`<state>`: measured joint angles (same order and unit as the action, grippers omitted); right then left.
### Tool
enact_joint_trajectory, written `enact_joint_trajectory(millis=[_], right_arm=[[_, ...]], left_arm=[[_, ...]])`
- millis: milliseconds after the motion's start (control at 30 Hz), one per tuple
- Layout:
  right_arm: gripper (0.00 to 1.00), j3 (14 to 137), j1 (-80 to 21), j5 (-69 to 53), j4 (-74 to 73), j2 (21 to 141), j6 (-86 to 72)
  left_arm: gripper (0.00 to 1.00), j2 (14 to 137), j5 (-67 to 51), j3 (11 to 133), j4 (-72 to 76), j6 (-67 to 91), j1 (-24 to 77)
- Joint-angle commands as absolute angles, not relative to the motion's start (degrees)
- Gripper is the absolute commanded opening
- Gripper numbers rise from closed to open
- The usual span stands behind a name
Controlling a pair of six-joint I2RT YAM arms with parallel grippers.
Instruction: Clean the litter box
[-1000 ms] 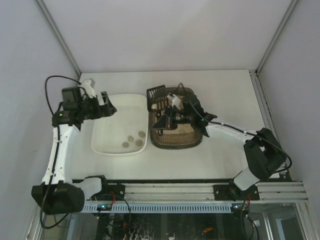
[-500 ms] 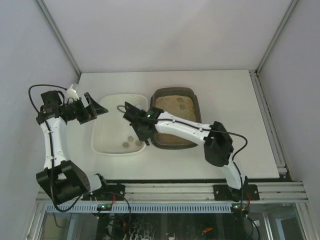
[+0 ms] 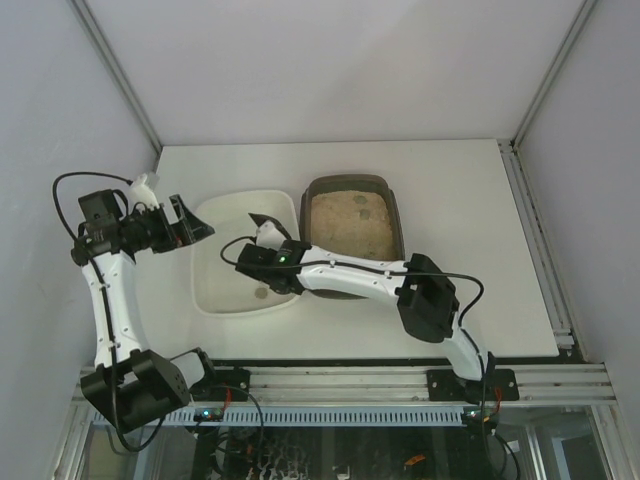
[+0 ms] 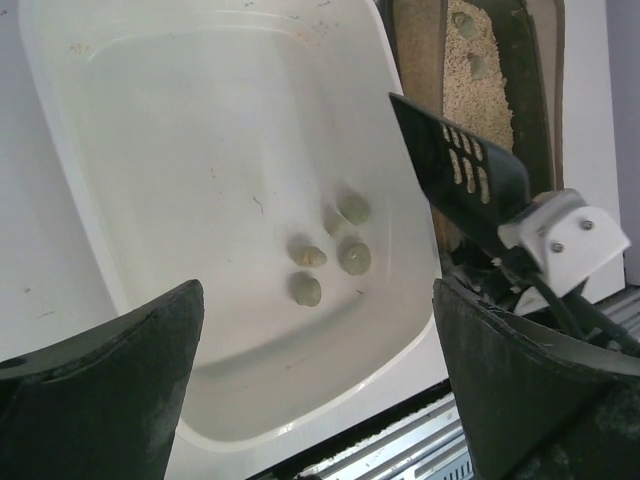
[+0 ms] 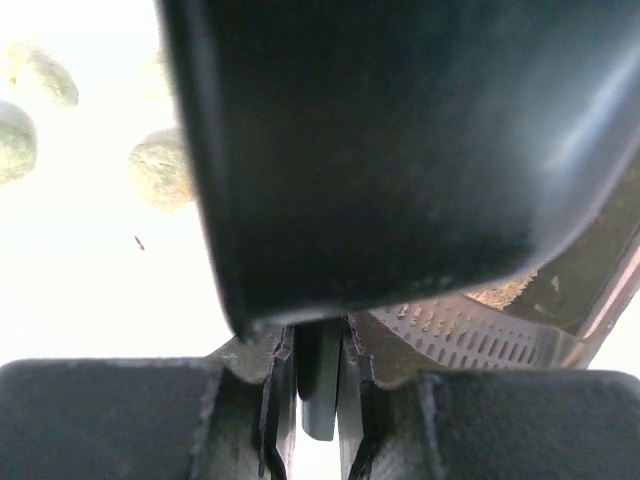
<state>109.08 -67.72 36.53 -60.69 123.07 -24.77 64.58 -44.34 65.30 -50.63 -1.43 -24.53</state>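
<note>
Our right claw is clamped on the handle of the black slotted scoop, over the white tray where clumps lie. The litter box sits just right of it in the top view, beside the tray, its long axis running up the frame. Our left claw, spread wide and empty, hangs left of the tray, so we judge the right claw the nearer.

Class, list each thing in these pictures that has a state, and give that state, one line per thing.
Dark brown-grey plastic litter box: holds beige litter with a few lumps.
White plastic tray: holds several greenish clumps.
Black slotted plastic scoop: gripped, tilted over the white tray.
Left gripper: open, empty.
Right gripper: shut on the scoop.
</note>
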Motion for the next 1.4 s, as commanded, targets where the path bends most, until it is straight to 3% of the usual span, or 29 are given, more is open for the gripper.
enact_joint_trajectory(millis=[0,133,267,367,600,967,1367], right_arm=[[0.00,106.5,-67.6,40.7,-56.3,114.5,-23.9],[0.00,105.3,-65.2,35.3,-56.0,109.0,-26.7],[0.00,100.7,-56.9,19.7,-58.1,100.4,-29.5],[0.00,96.6,-51.1,14.7,-64.0,96.7,-29.9],[0.00,94.2,-43.8,15.7,-77.7,98.2,-32.2],[0.00,99.6,-39.5,14.8,-81.2,109.4,-31.8],[0.00,108.4,-37.5,19.9,-83.1,120.0,-32.3]], left_arm=[[1.00,63.5,-43.4,64.7,-49.5,-3.2,-25.0],[1.00,64.0,-41.4,65.9,-49.1,-2.6,-22.6],[1.00,64.7,-28.9,68.6,-46.7,-1.0,-9.3],[1.00,67.0,-21.8,70.1,-40.7,6.3,0.4],[1.00,89.5,-26.9,86.8,-41.8,21.0,12.2],[1.00,100.2,-34.3,87.0,-29.5,34.4,15.7],[1.00,97.6,-35.1,81.0,-25.3,32.5,16.0]])
